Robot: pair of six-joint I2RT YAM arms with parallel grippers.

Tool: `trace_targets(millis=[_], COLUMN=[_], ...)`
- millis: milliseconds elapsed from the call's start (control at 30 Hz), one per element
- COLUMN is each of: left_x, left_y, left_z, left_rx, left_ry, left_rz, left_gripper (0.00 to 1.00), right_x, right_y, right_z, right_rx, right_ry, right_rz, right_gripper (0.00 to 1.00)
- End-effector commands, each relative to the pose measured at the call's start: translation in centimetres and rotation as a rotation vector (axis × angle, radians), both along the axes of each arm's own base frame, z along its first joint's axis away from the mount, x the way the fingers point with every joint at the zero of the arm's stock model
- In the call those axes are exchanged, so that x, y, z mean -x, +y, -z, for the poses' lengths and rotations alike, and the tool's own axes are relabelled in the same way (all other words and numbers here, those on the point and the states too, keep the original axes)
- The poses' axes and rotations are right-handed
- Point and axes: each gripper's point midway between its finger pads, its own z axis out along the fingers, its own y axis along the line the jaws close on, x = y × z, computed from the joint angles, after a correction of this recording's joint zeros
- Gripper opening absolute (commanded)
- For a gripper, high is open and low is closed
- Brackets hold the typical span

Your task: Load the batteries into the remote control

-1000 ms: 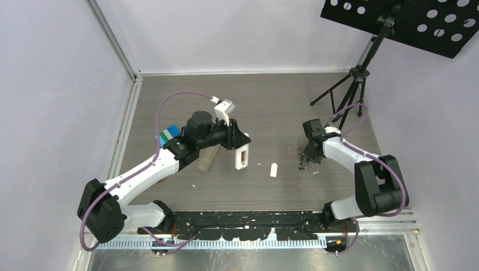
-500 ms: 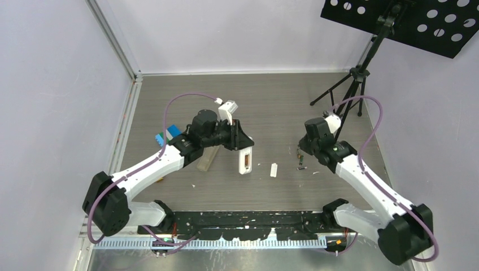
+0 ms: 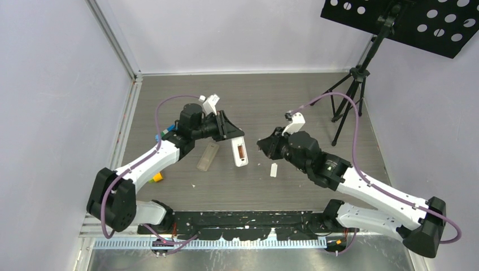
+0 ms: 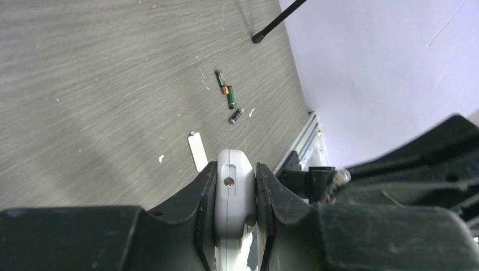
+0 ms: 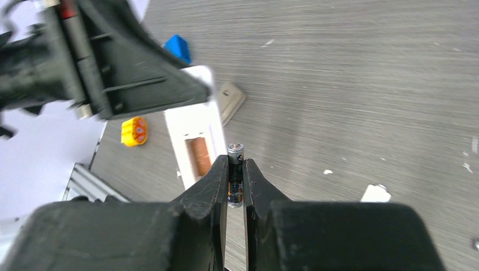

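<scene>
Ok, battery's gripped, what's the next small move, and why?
Probably ease the right claw toward the remote until the battery lines up over its open recess. The battery is pinched just beside that recess, and the left claw holds the remote.

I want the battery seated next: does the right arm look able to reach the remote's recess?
Probably yes: the left jaws hold the remote control with its recess uncovered, and nothing stands between it and the battery in the right jaws.
</scene>
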Motion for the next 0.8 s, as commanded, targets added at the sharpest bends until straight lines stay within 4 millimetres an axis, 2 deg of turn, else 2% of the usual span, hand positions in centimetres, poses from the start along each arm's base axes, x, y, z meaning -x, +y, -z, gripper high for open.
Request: trace_targets(millis=[0,300,367,500,767], left_x=[0.3,0.5,0.5,0.6,0.7], left_y=[-0.5,-0.4,-0.5,-0.7,-0.9], left_z=[-1.5,-1.8,-1.9,-2.3,-3.5], left_rx=[0.123,0.138,0.147,0.172,0.221], left_ry=[0.053,0.141,0.157,0.185,0.232], left_rz=[0.039,0.027,0.029,0.03,0.016], left_gripper=[0.0,0.0,0.0,0.0,0.0], right_x=[-0.2,-0.1,0.0,-0.1,-0.1], right_y=[3.2,6.1,6.3,6.7,6.7], right_z=[-3.9,-2.8,-2.4,-2.7,-1.5], right_rx=[-0.039,0.062,0.083,0.073,0.092], right_ry=[-0.14,-0.206,-0.213,-0.238,-0.225], right_rz=[-0.067,-0.135,-0.143,-0.144,-0.144], right_gripper=[0.07,0.08,0.08,0.09,0.09])
